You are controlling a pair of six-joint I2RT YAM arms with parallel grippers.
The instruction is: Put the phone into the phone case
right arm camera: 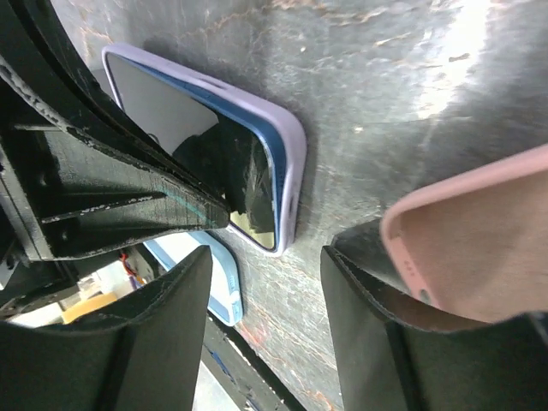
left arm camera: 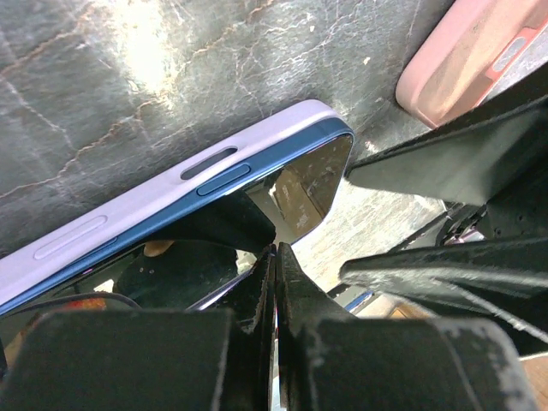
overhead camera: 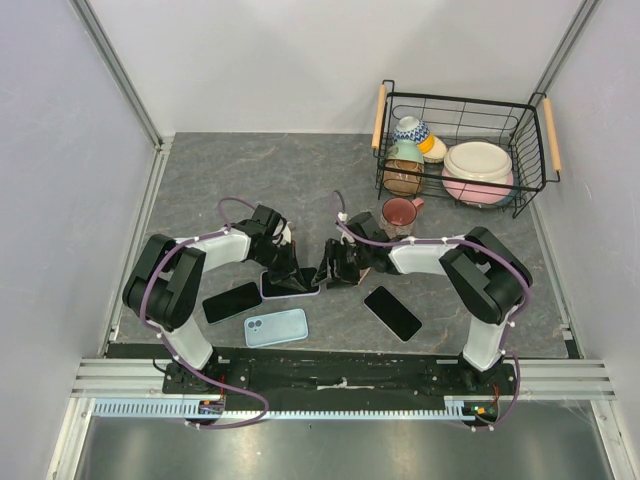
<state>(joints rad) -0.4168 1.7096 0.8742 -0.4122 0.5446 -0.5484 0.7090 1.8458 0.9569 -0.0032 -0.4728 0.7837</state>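
Observation:
A blue phone (left arm camera: 300,184) lies screen up inside a lilac case (left arm camera: 163,201) on the table; both show in the top view (overhead camera: 292,288) and the right wrist view (right arm camera: 184,120). My left gripper (left arm camera: 276,257) is shut, its tips resting on the phone's screen near one end, also seen from above (overhead camera: 287,272). My right gripper (right arm camera: 265,334) is open and empty, just off the phone's end (overhead camera: 330,270), beside a pink case (right arm camera: 479,248).
A black phone (overhead camera: 232,302) and a light blue case (overhead camera: 276,327) lie near the front left. Another black phone (overhead camera: 392,313) lies front right. A pink mug (overhead camera: 402,213) and a wire basket (overhead camera: 530,175) of crockery stand behind the right arm.

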